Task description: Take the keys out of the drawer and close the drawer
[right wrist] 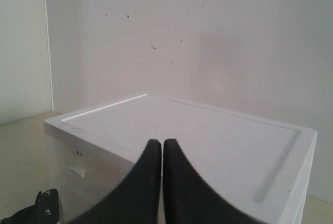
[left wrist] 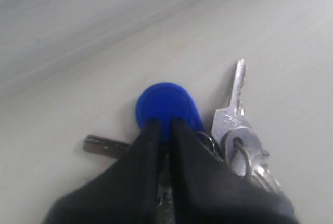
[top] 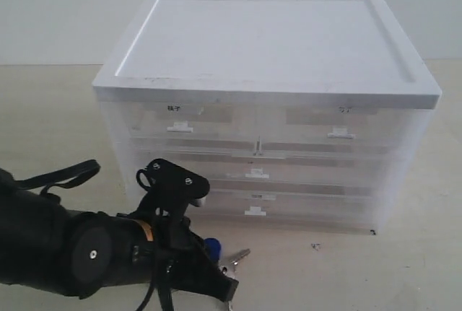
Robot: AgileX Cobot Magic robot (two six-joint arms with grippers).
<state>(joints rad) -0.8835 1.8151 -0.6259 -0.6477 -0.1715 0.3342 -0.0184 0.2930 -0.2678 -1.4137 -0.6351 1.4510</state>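
Note:
The keys [top: 237, 257] lie on the tabletop in front of the cabinet, their round blue tag [top: 211, 245] beside the silver blades. My left gripper [top: 208, 256] is low over them. In the left wrist view its jaws [left wrist: 166, 125] are shut on the blue tag [left wrist: 165, 103], and the silver keys [left wrist: 237, 128] fan out on the ring beside them. The drawer [top: 303, 208], the lowest tier, sits flush with the cabinet front, with its small white handle [top: 255, 211] at the centre. My right gripper [right wrist: 163, 144] is shut on nothing, high beside the cabinet's white top [right wrist: 208, 130].
The white-topped translucent cabinet [top: 267, 44] fills the middle of the table, with two labelled half-width drawers [top: 180, 120] and a full-width one [top: 256, 170] above the lowest tier. A small dark speck [top: 315, 246] lies on the table to the right of the keys.

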